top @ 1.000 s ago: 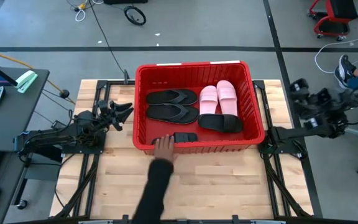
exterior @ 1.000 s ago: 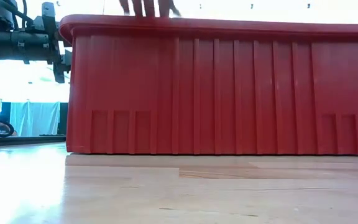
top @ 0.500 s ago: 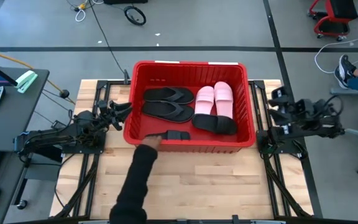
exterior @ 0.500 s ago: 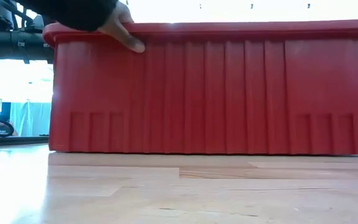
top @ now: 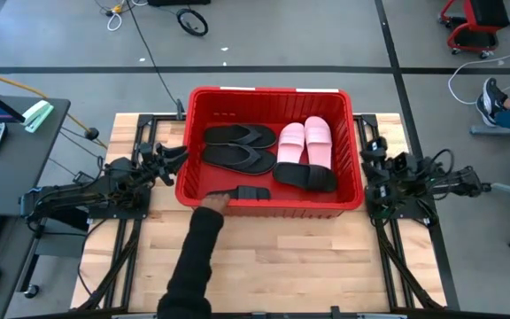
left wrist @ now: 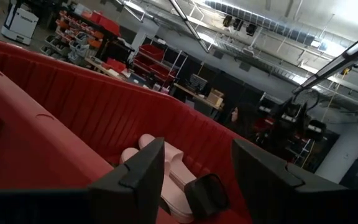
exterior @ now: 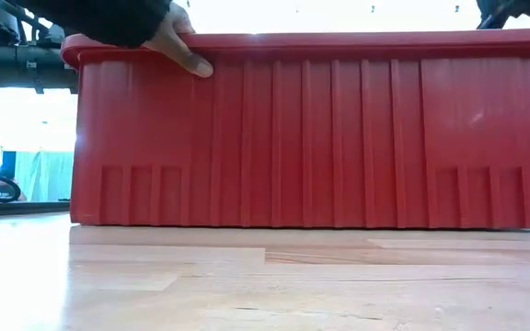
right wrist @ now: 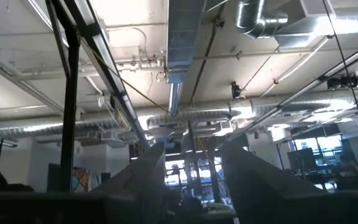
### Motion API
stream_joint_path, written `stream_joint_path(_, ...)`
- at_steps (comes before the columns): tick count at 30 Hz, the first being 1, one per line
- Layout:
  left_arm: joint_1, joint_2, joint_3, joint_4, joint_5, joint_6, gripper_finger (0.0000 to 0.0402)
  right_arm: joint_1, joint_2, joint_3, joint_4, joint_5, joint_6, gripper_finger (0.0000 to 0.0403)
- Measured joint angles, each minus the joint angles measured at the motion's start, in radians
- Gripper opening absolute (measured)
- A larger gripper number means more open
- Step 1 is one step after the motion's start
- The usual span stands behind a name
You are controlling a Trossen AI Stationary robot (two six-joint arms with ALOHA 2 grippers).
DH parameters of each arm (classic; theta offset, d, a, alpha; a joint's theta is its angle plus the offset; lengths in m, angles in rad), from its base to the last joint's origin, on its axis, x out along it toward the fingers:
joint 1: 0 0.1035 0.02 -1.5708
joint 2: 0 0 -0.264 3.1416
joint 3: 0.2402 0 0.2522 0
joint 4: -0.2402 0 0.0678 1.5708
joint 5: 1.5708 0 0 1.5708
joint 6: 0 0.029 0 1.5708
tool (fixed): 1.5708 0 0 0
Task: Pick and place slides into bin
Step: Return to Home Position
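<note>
The red bin (top: 268, 202) stands on the wooden table and also fills the low view (exterior: 311, 129). Inside lie two black flip-flops (top: 240, 146), two pale pink slides (top: 305, 140), a black slide (top: 306, 175) and another black slide (top: 255, 192) against the near wall. My left gripper (top: 181, 156) is open and empty just outside the bin's left wall; its wrist view (left wrist: 197, 174) looks into the bin at the pink slides (left wrist: 166, 177). My right gripper (top: 368, 152) is open and empty beside the bin's right wall; in its wrist view (right wrist: 194, 180) it points up at the ceiling.
A person's hand (top: 212, 202) in a dark sleeve (top: 193, 266) reaches from the table's near edge and grips the bin's near rim at its left end; it shows in the low view (exterior: 178, 41). Bare wood (top: 299, 266) lies in front of the bin.
The person's hand has slid the bin a little toward the table's left edge, then held it still. My right arm has swung in from beyond the table's right edge toward the bin's right wall. My left gripper has kept still.
</note>
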Motion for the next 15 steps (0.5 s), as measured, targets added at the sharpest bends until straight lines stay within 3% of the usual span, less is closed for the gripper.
stream_joint_path(4, 0.000, 0.000, 0.000, 0.000, 0.003, -0.001, 0.0198, 0.000, 0.000, -0.114, 0.104, 0.000, 0.029, 0.0165)
stream_joint_path(15, 0.000, 0.000, 0.000, -0.001, 0.002, -0.001, 0.0190, 0.000, 0.000, -0.089, -0.096, 0.000, 0.054, 0.0165)
